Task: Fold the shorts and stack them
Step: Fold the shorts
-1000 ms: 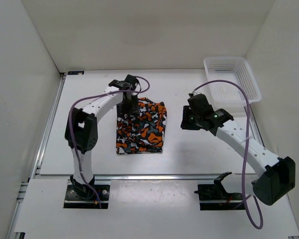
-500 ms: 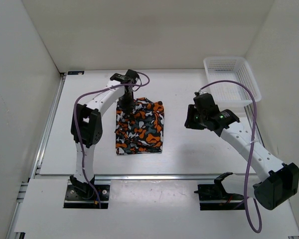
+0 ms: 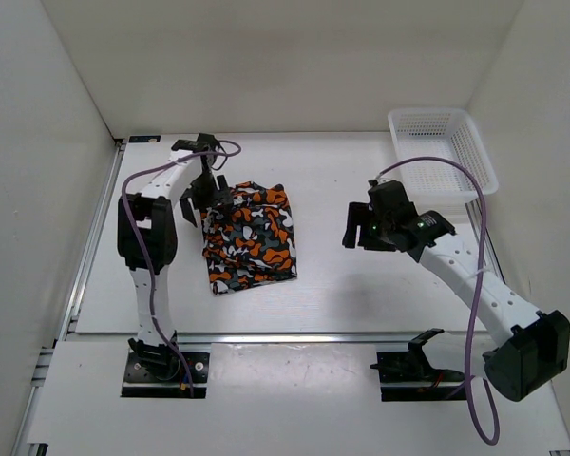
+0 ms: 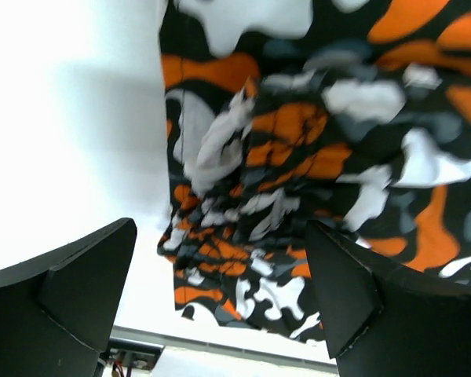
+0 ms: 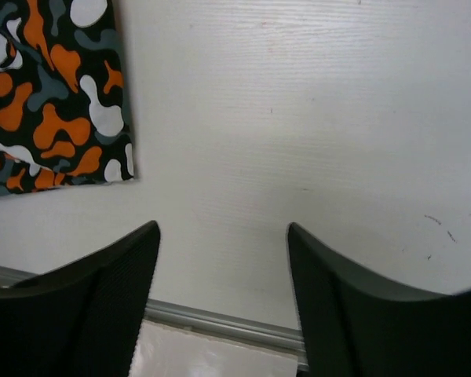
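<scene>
- Shift of the bundle is the main change. The soft shorts (image 3: pixel 250 236), blotched in orange, white, grey and black, now lie further toward the left of the top view than a second ago. They are also slightly turned, so their lower edge is no longer square to the white desk (image 3: pixel 380 294).
- The left tool (image 3: pixel 207 203) has swung left with them and sits at their upper-left corner. In its wrist view the fingers stand wide apart over rumpled fabric, clamping nothing.
- The right tool (image 3: pixel 353 234) has barely moved. It hovers over bare desk right of the shorts, fingers apart and holding nothing.
- The white plastic mesh basket (image 3: pixel 442 152) stays at upper right, well apart.
- The fold looks finished and the slide looks like placing for the stack, but the bunched corner likely needs smoothing.
</scene>
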Controlling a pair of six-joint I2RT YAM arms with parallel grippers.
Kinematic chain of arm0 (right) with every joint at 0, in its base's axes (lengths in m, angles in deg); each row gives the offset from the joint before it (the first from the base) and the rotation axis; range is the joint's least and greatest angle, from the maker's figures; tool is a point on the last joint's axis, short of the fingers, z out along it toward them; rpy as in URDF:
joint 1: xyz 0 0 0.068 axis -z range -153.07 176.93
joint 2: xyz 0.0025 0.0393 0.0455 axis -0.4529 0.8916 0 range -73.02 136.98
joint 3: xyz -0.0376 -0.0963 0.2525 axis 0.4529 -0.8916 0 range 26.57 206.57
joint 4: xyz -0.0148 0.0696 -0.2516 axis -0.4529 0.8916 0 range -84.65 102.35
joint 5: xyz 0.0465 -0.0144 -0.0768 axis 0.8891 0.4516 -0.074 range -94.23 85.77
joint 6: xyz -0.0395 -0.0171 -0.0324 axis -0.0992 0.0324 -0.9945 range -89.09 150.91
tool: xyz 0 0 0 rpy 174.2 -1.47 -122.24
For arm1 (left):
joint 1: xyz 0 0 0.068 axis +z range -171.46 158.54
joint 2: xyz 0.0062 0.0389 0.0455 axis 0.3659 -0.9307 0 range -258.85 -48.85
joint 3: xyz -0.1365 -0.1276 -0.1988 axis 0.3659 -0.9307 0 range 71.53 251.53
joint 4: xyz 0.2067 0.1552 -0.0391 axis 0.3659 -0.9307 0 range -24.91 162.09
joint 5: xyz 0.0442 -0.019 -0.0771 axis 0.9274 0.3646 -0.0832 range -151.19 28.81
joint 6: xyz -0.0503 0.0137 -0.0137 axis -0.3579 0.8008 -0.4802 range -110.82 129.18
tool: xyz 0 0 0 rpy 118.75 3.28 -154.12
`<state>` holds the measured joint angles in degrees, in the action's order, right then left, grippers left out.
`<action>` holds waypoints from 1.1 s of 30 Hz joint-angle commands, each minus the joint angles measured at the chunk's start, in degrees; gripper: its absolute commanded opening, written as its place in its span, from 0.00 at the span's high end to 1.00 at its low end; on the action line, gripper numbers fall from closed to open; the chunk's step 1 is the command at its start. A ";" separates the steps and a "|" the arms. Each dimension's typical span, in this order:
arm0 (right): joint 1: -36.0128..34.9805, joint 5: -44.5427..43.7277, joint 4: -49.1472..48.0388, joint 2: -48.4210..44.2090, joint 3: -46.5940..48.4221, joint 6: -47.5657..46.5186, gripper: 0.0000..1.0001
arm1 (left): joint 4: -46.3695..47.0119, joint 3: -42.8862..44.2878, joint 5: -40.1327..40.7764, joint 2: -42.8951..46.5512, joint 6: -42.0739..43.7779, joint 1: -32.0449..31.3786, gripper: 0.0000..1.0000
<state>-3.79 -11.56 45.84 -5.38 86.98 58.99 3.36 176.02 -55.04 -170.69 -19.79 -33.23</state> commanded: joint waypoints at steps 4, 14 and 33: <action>0.22 8.28 -3.48 1.62 -1.08 -0.83 0.18 | 2.01 -8.23 0.18 13.72 -0.47 3.33 0.00; -4.35 9.19 -5.86 10.15 4.81 -1.88 0.18 | 4.92 -23.71 0.79 33.58 -1.00 7.20 0.01; -1.80 -26.77 11.10 -15.68 -0.46 4.18 0.01 | 9.33 -40.60 -3.26 72.80 -5.48 3.16 0.01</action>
